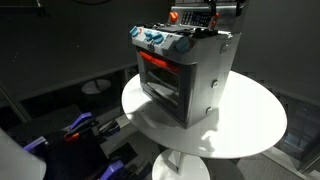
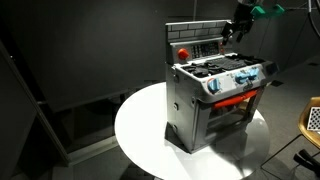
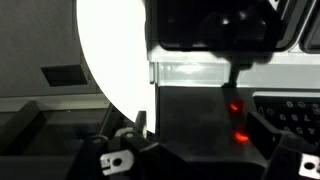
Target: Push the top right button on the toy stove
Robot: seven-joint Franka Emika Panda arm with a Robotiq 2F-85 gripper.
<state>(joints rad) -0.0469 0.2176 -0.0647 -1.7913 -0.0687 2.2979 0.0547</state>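
The toy stove [image 1: 190, 75] [image 2: 215, 100] is a silver-grey box with a red-orange door handle and blue knobs. It stands on a round white table [image 1: 250, 125] [image 2: 140, 130]. Its dark raised back panel [image 2: 195, 42] carries a red button [image 2: 183, 53] [image 1: 175, 17] at one end. My gripper [image 2: 236, 28] [image 1: 207, 14] hovers at the panel's other top corner. In the wrist view the dark panel [image 3: 185, 120] fills the space between my fingers [image 3: 203, 128], with two red glowing buttons [image 3: 232, 105] [image 3: 241, 136] close ahead. The fingers are spread and hold nothing.
The table's white top also shows in the wrist view [image 3: 110, 50]. Dark walls surround the scene. Blue and red clutter [image 1: 80, 128] lies on the floor beside the table. A perforated object [image 2: 312, 118] sits at the frame's edge.
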